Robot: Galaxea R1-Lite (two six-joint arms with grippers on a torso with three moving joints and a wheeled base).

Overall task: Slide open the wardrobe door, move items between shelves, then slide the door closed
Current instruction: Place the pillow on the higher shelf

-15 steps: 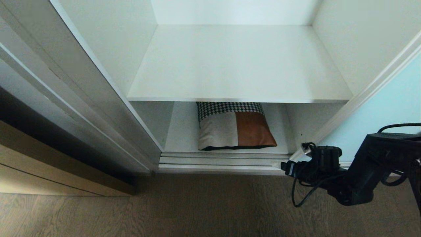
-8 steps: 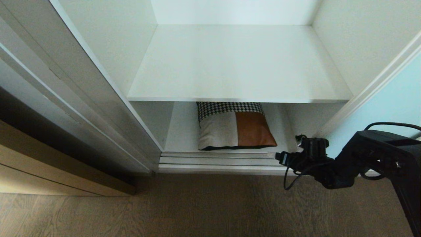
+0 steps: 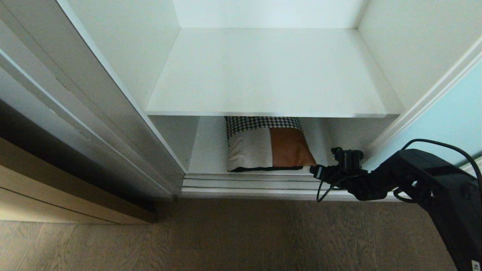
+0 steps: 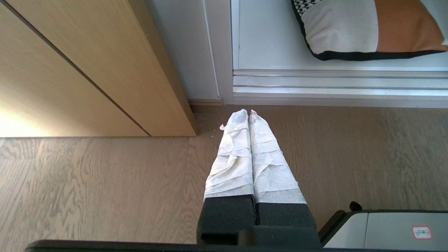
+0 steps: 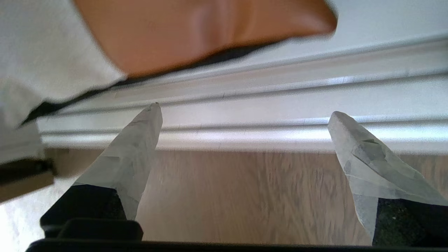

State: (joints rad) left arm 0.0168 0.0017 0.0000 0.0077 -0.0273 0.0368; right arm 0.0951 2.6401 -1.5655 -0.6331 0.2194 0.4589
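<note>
A patchwork cushion (image 3: pixel 268 145) lies on the wardrobe's lower shelf (image 3: pixel 211 150).

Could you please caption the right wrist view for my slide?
Open right gripper hovers over the silver door track, facing the tan, white and black patchwork cushion.

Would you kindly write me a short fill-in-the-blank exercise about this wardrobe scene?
1. The cushion lies on the ____ shelf of the wardrobe.
2. The right gripper has its fingers ____.
3. The left gripper hangs over the wooden ____.
4. The shelf above the cushion carries ____.

Missing words: lower; open; floor; nothing
</note>
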